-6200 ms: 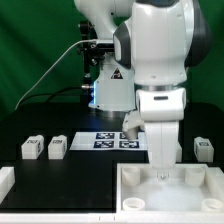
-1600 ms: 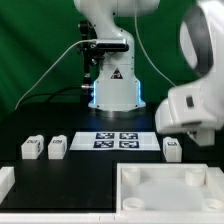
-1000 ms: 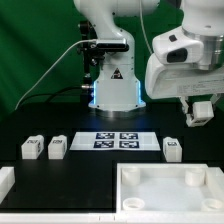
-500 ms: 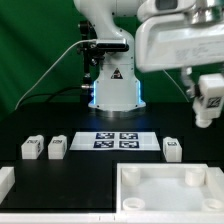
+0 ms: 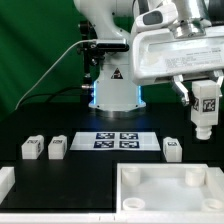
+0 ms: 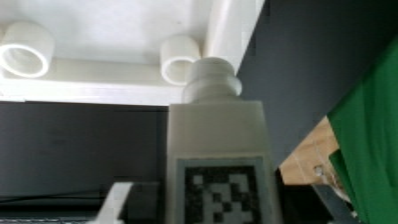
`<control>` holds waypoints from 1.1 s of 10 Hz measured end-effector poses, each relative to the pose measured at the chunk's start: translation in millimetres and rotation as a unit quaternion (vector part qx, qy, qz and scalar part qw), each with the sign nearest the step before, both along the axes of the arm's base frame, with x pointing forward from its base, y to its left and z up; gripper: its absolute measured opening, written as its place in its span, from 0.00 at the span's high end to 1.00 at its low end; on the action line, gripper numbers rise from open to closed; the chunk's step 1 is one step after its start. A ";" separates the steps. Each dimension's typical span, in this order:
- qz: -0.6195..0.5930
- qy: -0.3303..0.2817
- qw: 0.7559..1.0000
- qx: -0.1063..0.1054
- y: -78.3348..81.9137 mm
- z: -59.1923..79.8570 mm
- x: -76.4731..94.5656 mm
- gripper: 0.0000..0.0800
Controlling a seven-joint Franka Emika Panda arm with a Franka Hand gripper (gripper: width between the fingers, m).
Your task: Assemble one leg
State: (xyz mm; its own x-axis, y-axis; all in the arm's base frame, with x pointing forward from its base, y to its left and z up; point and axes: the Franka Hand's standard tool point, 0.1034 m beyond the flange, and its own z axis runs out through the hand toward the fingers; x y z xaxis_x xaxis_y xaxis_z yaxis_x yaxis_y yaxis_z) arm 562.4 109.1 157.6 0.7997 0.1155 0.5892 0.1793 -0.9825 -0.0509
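Note:
My gripper (image 5: 203,93) is shut on a white leg (image 5: 204,108) and holds it upright in the air at the exterior view's right, with its black-and-white tag facing the camera. In the wrist view the held leg (image 6: 217,140) fills the middle, its peg end pointing toward the white tray (image 6: 107,85) and its round sockets. Three more legs lie on the black table: two at the left (image 5: 32,148) (image 5: 57,147) and one at the right (image 5: 172,149), below the held one. The large white tray (image 5: 150,205) lies at the front.
The marker board (image 5: 118,140) lies at the table's middle, in front of the arm's base (image 5: 112,88). A white piece (image 5: 5,182) sits at the front left edge. A green curtain hangs behind.
The arm's wrist has turned and shifted at the right. The held leg has gone from the table to hanging upright with its tag showing.

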 end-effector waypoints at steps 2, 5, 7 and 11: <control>-0.009 -0.016 1.000 0.013 5.2 7.6 50.6 0.64; -0.018 -0.008 1.000 0.021 6.2 -27.9 65.8 0.64; -0.021 0.006 1.000 0.022 5.3 -46.0 60.7 0.64; -0.020 0.024 0.999 0.022 7.6 -66.3 52.5 0.64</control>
